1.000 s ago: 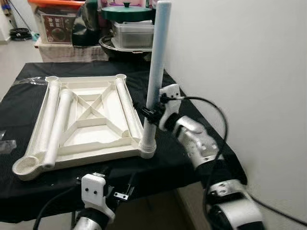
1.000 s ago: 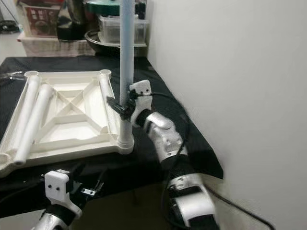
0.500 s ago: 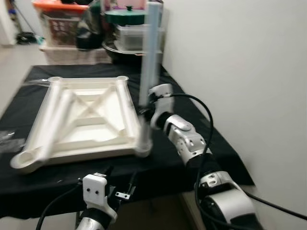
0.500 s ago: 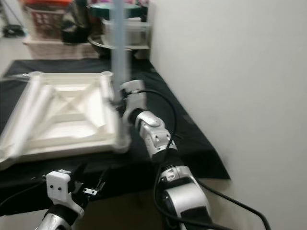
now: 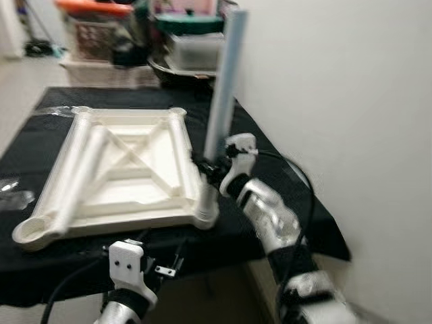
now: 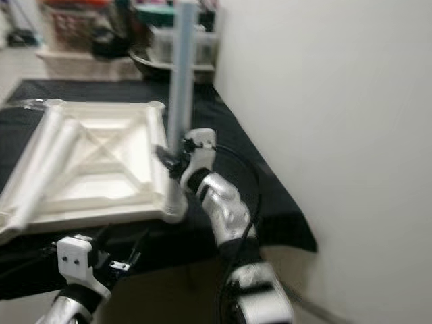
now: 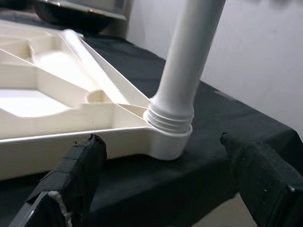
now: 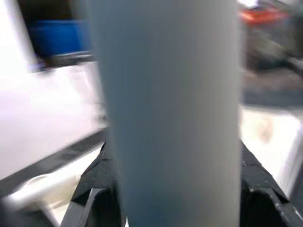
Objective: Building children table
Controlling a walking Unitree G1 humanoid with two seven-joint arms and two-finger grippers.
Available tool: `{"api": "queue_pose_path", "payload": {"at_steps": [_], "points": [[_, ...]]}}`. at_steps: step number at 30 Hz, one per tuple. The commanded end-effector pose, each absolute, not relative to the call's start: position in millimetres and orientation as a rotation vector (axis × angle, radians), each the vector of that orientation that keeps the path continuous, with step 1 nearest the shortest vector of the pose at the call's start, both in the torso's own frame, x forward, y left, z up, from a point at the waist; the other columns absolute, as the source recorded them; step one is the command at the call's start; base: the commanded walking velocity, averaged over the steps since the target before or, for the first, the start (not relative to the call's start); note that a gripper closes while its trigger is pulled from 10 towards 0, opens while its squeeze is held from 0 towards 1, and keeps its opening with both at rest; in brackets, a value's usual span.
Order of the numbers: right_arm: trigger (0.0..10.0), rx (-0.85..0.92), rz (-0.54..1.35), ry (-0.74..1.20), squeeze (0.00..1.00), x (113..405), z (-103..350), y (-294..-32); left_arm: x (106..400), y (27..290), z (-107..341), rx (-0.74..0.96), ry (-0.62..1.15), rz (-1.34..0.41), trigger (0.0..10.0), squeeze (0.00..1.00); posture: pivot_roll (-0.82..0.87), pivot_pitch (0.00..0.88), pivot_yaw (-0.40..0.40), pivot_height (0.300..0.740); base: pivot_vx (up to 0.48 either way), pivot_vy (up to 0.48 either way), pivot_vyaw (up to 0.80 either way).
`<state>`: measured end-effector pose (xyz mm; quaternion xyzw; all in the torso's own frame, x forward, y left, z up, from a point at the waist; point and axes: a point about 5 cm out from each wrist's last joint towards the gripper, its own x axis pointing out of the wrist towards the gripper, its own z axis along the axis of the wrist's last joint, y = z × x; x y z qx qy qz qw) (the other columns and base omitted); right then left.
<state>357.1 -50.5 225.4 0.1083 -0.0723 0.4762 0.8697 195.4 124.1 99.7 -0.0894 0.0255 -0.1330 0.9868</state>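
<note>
The white children's table top (image 5: 138, 202) lies upside down on a black-covered table (image 5: 223, 239). A pale leg (image 5: 224, 81) stands upright in its near right corner socket (image 7: 165, 137). My right gripper (image 5: 208, 167) is shut on this leg a little above the socket; in the right wrist view the leg (image 8: 170, 109) sits between the black fingers (image 8: 97, 189). My left gripper (image 7: 160, 139) hangs open, low at the table's front edge, facing the socket from a short distance. Loose legs (image 5: 82, 172) lie flat on the table top.
A white wall (image 5: 337, 101) runs close along the right side. Behind the table stand storage boxes and a pot with a green lid (image 5: 189, 23). A clear plastic bag (image 5: 15, 197) lies on the cloth at the left. The pictures are blurred.
The whole picture has shifted and blurred, so the camera moved. My right gripper still holds the upright leg in the corner socket. The left gripper stays low at the front.
</note>
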Motion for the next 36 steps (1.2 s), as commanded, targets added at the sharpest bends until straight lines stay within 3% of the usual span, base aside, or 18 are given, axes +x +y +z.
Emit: {"api": "queue_pose_path", "payload": {"at_steps": [1,2,3,5,6,9,11,12,13,15,21,22,23,24,26,28,29,36], "points": [[10.0,0.129,1.299,-0.155,0.0,346,229,-48,195,122,96,-0.197,0.068,-0.27,10.0,0.0,0.16,0.0,-0.133,0.74,0.0,0.0,0.0],[10.0,0.079,1.355,-0.14,0.0,344,226,-50,194,122,96,-0.197,0.067,-0.27,10.0,0.0,0.16,0.0,-0.133,0.74,0.0,0.0,0.0],[3.8,0.043,1.387,-0.105,0.0,343,220,-49,194,122,96,-0.198,0.066,-0.265,10.0,0.0,0.16,0.0,-0.136,0.74,0.0,0.0,0.0],[3.8,0.027,1.402,-0.081,0.0,343,216,-48,194,122,96,-0.199,0.065,-0.262,10.0,0.0,0.16,0.0,-0.136,0.74,0.0,0.0,0.0],[0.0,0.006,1.342,-0.045,0.0,348,209,-44,194,122,97,-0.2,0.065,-0.259,10.0,0.0,0.16,0.0,-0.139,0.74,0.0,0.0,0.0],[0.0,-0.005,1.129,0.049,0.0,362,195,-39,193,123,97,-0.2,0.063,-0.253,10.0,0.0,0.17,0.0,-0.144,0.74,0.0,0.0,0.0],[0.0,0.044,0.644,0.158,0.0,385,178,-52,192,123,97,-0.198,0.062,-0.249,10.0,0.0,0.17,0.0,-0.141,0.74,0.0,0.0,0.0],[0.0,0.044,0.644,0.158,0.0,385,178,-52,192,123,97,-0.198,0.062,-0.249,10.0,0.0,0.17,0.0,-0.141,0.74,0.0,0.0,0.0],[0.0,0.112,0.331,0.198,0.0,392,167,-71,192,123,97,-0.198,0.062,-0.248,10.0,0.0,0.16,0.0,-0.14,0.74,0.0,0.0,0.0],[0.0,0.155,0.096,0.236,0.0,391,155,-89,191,124,97,-0.198,0.064,-0.249,10.0,0.0,0.16,0.0,-0.136,0.74,0.0,0.0,0.0],[0.0,0.197,0.033,0.235,0.0,368,141,-76,191,123,97,-0.2,0.068,-0.26,10.0,0.0,0.15,0.0,-0.124,0.74,0.0,0.0,0.0],[10.0,0.204,0.137,0.213,0.0,361,146,-60,191,122,97,-0.201,0.069,-0.262,10.0,0.0,0.15,0.0,-0.123,0.74,0.0,0.0,0.0],[10.0,0.193,0.279,0.131,0.0,356,158,-46,191,122,97,-0.2,0.07,-0.263,10.0,0.0,0.15,0.0,-0.125,0.74,0.0,0.0,0.0],[10.0,0.189,0.385,0.059,0.97,354,170,-39,191,122,97,-0.201,0.07,-0.263,10.0,0.0,0.15,0.0,-0.125,0.74,0.0,0.0,0.0],[10.0,0.205,0.53,-0.016,1.0,356,188,-32,192,122,96,-0.204,0.07,-0.265,10.0,0.0,0.15,0.0,-0.129,0.74,0.0,0.0,0.0],[10.0,0.224,0.572,-0.023,1.0,359,194,-30,192,121,97,-0.206,0.07,-0.266,10.0,0.0,0.15,0.0,-0.13,0.74,0.0,0.0,0.0],[10.0,0.235,0.678,-0.037,0.0,361,204,-24,192,121,96,-0.208,0.07,-0.267,10.0,0.0,0.15,0.0,-0.132,0.74,0.0,0.0,0.0],[10.0,0.108,1.355,-0.135,0.0,338,228,-24,193,120,96,-0.213,0.068,-0.273,10.0,0.0,0.16,0.0,-0.137,0.74,0.0,0.0,0.0]]}}
